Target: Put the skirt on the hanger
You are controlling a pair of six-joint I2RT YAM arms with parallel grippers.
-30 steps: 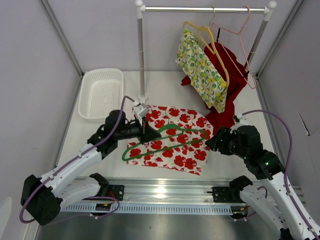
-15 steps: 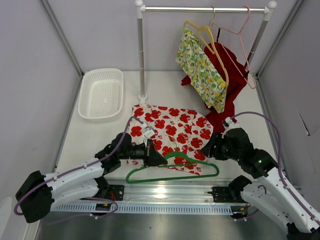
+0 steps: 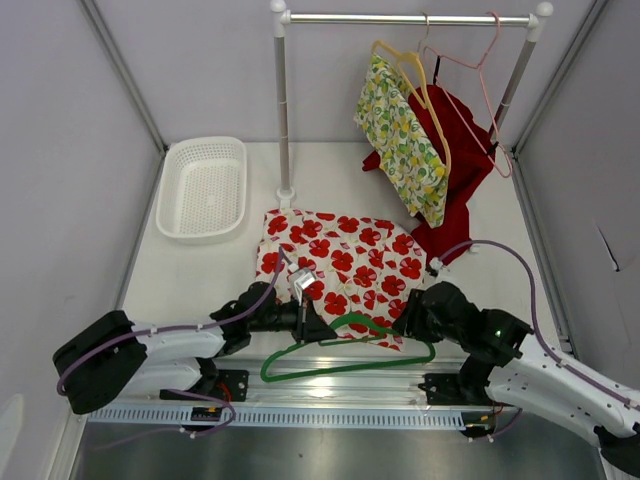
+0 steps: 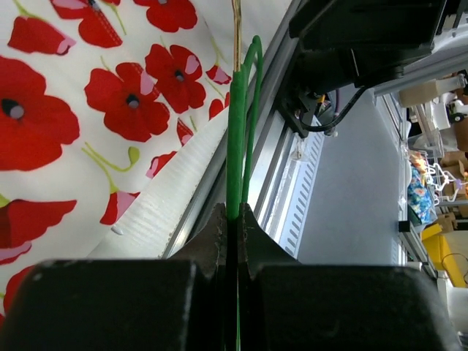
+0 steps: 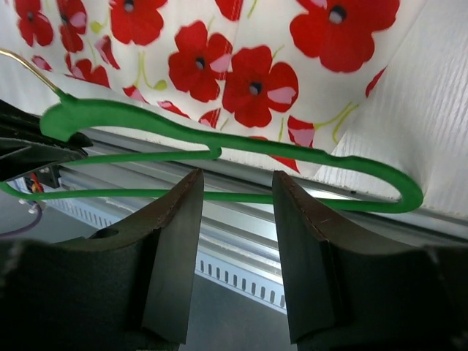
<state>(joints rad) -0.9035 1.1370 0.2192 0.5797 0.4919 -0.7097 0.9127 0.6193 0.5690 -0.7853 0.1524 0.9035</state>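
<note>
Green hanger [image 3: 350,366]: plastic with a thin gold-coloured hook. It sits at the near hem of the skirt, its upper arm over the cloth and its lower bar out over the metal rail [image 3: 330,392] along the counter's near edge.
Skirt [image 3: 345,255]: white cloth printed with red poppies, spread flat on the counter [image 3: 200,270] in front of the rack's post. It is not yet on the hanger.
Left tool [image 3: 312,325]: clenched on the green hanger close to its neck, low over the skirt's near-left part.
Left wrist view: the fingers [image 4: 212,241] are pressed together, with the hanger [image 4: 234,146] running edge-on straight out from between them. Poppy cloth [image 4: 88,110] is on the left and the rail on the right.
Right tool [image 3: 408,322]: released and gripping nothing, poised at the hanger's right end by the skirt's near-right corner.
Right wrist view: the tool [image 5: 238,183] has its jaws apart. The hanger's [image 5: 307,153] lower bar crosses the gap beyond the tips, and the skirt [image 5: 241,66] fills the upper part.
Contact: it is unclear whether the hanger rests on the cloth.
Basket [image 3: 203,185]: white plastic mesh at the far left of the counter, well apart from the skirt.
Rack [image 3: 400,18]: a bar on two posts at the back. It carries a yellow floral garment [image 3: 405,140], a red garment [image 3: 462,150] and a pink hanger [image 3: 480,60].
</note>
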